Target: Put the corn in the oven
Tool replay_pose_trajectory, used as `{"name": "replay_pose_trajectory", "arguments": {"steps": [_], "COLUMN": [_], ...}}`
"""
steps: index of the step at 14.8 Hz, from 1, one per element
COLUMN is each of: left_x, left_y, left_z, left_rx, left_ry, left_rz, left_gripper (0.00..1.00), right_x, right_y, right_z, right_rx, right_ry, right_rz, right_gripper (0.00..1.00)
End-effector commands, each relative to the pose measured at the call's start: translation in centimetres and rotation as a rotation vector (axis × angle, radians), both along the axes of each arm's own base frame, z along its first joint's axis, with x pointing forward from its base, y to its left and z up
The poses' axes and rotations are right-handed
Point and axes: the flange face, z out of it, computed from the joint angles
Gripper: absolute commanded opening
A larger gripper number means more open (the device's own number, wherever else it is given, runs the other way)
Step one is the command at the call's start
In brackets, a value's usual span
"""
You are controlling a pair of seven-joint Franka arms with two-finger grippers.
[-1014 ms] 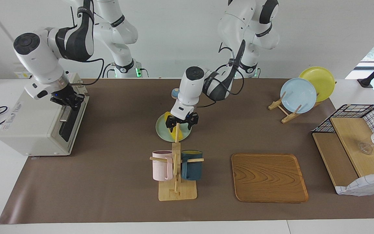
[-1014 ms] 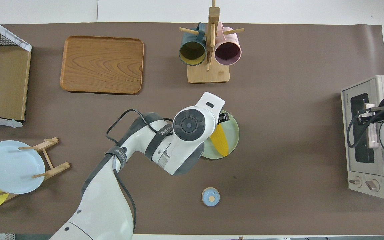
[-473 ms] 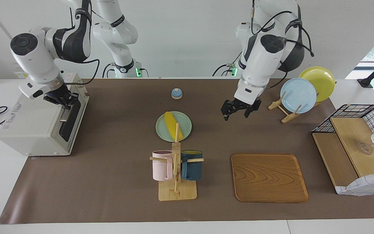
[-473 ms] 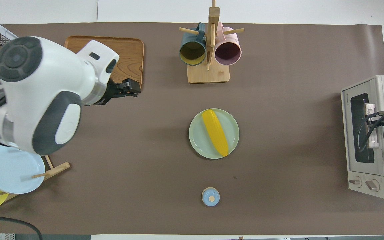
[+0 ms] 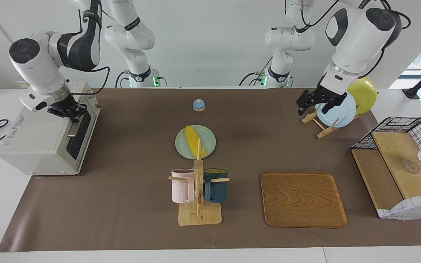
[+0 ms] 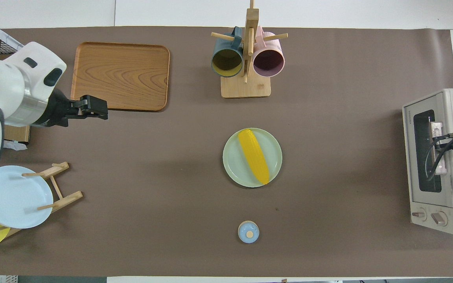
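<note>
The yellow corn [image 5: 194,140] [image 6: 254,156] lies on a pale green plate [image 5: 181,151] [image 6: 275,157] mid-table. At the right arm's end stands the off-white oven [image 5: 38,146] [image 6: 446,102], its dark glass door [image 5: 77,135] up. My right gripper [image 5: 71,112] is shut on the door's metal handle [image 6: 435,129] at the top of the door; in the overhead view the handle is in sight. My left gripper [image 5: 314,109] [image 6: 102,110] hangs open and empty, high over the mat between the wooden tray and the plate rack.
A mug rack [image 5: 198,190] with a pink and a dark blue mug stands just farther from the robots than the corn's plate. A wooden tray [image 5: 303,199], a plate rack [image 5: 320,126] with a blue and a yellow plate, a small blue bell [image 5: 198,105] and a wire-sided shelf [image 5: 397,164] are also on the table.
My left arm has swung up and away from over the corn's plate to its own end of the table, empty. The corn stays on the plate. The right gripper barely shifted at the oven handle.
</note>
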Motion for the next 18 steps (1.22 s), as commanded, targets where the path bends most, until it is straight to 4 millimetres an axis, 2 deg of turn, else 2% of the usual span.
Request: {"name": "replay_pose_trajectory", "arguments": {"steps": [1,2,3,4,6,8,11,12,14,16,18], "left_x": [-2.0,-2.4,-3.1,-3.8,-4.1,-2.6,-0.5,0.1,-0.2,-0.6,-0.6], "left_y": [2.6,3.3,3.9,3.2,2.3,2.4,2.6,2.5,1.5,1.4,1.3], "left_z": [1.4,1.5,2.1,2.2,2.1,2.4,4.6,4.8,5.2,3.7,4.0], "left_rx": [0.066,0.067,0.07,0.074,0.077,0.07,0.045,0.044,0.047,0.054,0.05], "left_ry": [0.028,0.046,0.06,0.09,0.105,0.093,0.075,0.069,0.058,0.081,0.085], "left_rz": [-0.061,-0.069,-0.065,-0.069,-0.081,-0.063,-0.045,-0.047,-0.064,-0.08,-0.08], "left_gripper": [1.0,1.0,1.0,1.0,1.0,1.0,1.0,1.0,1.0,1.0,1.0], "right_x": [-0.5,-0.3,-0.1,0.2,0.1,0.0,0.9,1.1,1.7,2.0,1.6], "right_y": [0.5,0.7,1.8,2.9,3.5,3.7,4.6,4.7,5.2,6.1,7.2], "right_z": [-1.6,-1.8,-2.2,-2.3,-3.5,-5.3,-7.3,-8.1,-9.5,-10.9,-12.8], "right_rx": [0.001,0.002,0.004,0.0,0.001,0.005,0.03,0.041,0.058,0.062,0.064], "right_ry": [-0.026,-0.033,-0.033,-0.037,-0.05,-0.07,-0.09,-0.094,-0.098,-0.116,-0.133], "right_rz": [0.032,0.036,0.037,0.018,0.022,0.029,0.029,0.023,0.021,0.013,0.01], "right_gripper": [0.0,0.0,0.0,0.0,0.0,0.0,0.0,0.0,0.0,0.0,0.0]}}
